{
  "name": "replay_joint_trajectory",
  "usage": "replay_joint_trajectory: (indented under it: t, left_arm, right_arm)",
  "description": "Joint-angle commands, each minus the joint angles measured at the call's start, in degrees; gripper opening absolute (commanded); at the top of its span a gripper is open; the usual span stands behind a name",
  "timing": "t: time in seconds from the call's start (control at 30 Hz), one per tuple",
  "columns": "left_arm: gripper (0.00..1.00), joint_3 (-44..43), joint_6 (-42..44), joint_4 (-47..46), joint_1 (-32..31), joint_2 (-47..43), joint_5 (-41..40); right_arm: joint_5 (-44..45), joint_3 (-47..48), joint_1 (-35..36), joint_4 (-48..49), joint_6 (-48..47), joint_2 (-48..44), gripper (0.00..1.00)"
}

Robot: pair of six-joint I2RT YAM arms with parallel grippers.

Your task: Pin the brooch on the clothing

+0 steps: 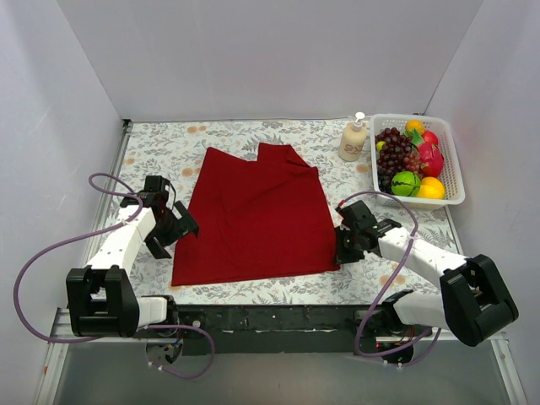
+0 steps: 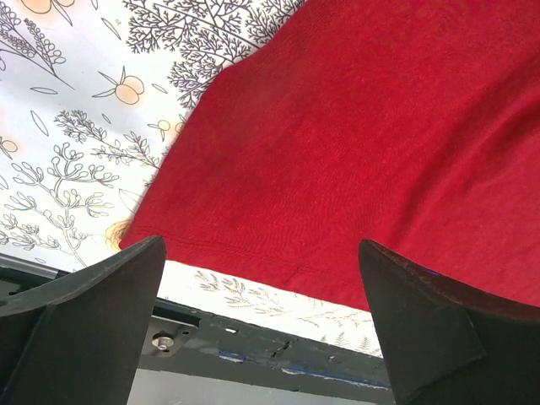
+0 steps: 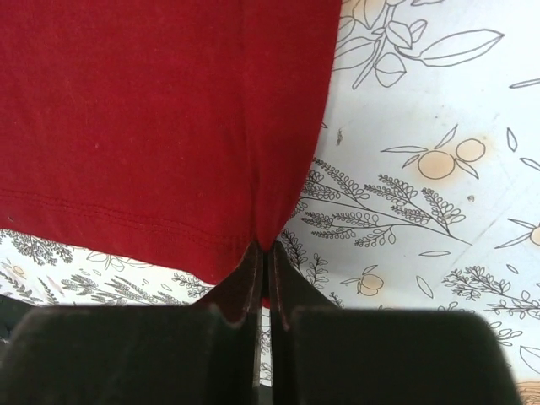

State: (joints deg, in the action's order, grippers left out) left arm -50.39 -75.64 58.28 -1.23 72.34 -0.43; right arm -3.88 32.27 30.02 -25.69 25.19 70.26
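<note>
The dark red T-shirt (image 1: 253, 215) lies folded on the patterned table; it also shows in the left wrist view (image 2: 371, 135) and the right wrist view (image 3: 152, 118). My right gripper (image 1: 342, 249) is shut on the shirt's near right corner, pinching the hem between its fingertips (image 3: 263, 253). My left gripper (image 1: 181, 226) is open and empty at the shirt's left edge, its fingers (image 2: 101, 312) wide apart above the near left corner. The brooch is not in view.
A white basket (image 1: 453, 160) of toy fruit stands at the back right, with a cream pump bottle (image 1: 353, 140) beside it. The table's dark front rail (image 2: 278, 354) runs just below the shirt's hem.
</note>
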Motion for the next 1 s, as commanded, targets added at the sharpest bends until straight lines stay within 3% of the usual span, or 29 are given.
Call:
replay_joint_trajectory:
  t: [0.0,0.33,0.77,0.97]
  left_arm:
    - [0.98,-1.02,0.31,0.61,0.18,-0.88,0.25]
    - [0.98,0.47,0.93,0.87,0.18,-3.34,3.50]
    - [0.98,5.39,0.31,0.17,0.18,-6.94,11.23]
    - [0.86,8.64,-1.26,1.48,-0.87,-8.52,12.99]
  right_arm:
    - [0.63,0.07,0.13,-2.00,0.04,2.60,0.01]
    - [1.69,6.57,-4.52,-1.29,-0.23,1.46,0.01]
    - [-6.92,9.56,-22.98,0.20,-4.71,3.65,0.01]
    - [-9.30,9.65,-25.89,0.90,-5.06,4.27,0.01]
